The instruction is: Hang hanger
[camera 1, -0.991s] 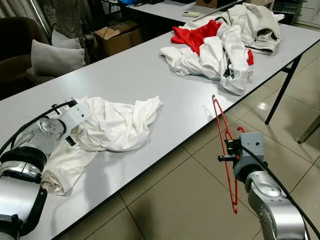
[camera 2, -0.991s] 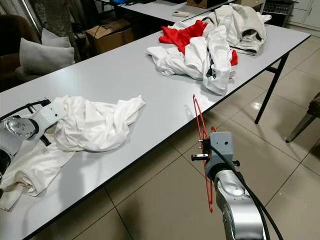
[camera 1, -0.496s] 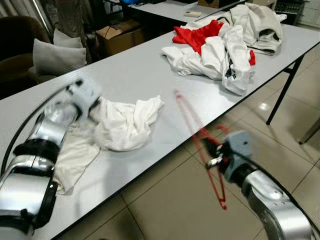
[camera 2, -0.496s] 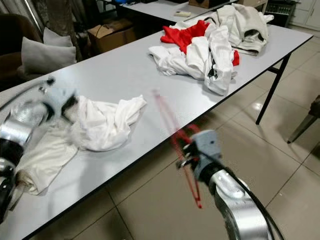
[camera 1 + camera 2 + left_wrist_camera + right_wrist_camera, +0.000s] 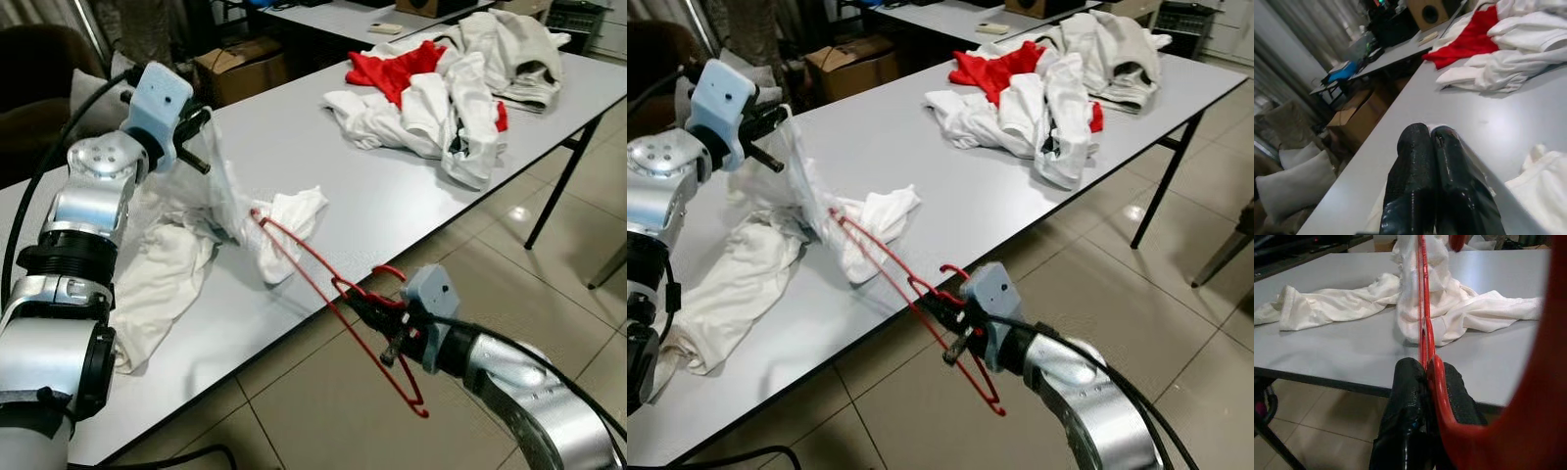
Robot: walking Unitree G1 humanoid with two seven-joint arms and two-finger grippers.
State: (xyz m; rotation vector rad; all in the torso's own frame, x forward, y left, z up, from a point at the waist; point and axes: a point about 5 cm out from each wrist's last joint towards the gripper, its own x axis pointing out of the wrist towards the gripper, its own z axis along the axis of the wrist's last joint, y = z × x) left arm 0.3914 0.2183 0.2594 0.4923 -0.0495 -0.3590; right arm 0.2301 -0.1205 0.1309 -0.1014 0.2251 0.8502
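— While lifted off the table (image 5: 294,147) by the left gripper (image 5: 196,137), fingers pressed together on a fold of cloth, white garment (image 5: 279,220) hanging in a steep drape near the front edge, lower part still resting on the top
— And the red hanger (image 5: 333,304)?
— Pinched near its hook by the right gripper (image 5: 377,318), held out past the front edge over the floor, far tip touching the raised cloth, seemingly just at or inside a fold
— Step in hand, by the look of it?
— Threading the hanger into the shirt; hanging proper not yet begun
— Next move?
— Probably pushing the hanger arm further along inside the opening, keeping the cloth taut from above so the wire does not snag or drag the whole garment toward the edge
— Any containers?
— Cardboard box (image 5: 235,69) beyond the far edge of the table, contents not visible; nothing else holding anything
— Rest of the top?
— Heap of white and red clothes (image 5: 441,88) toward the far right end, well apart from the work
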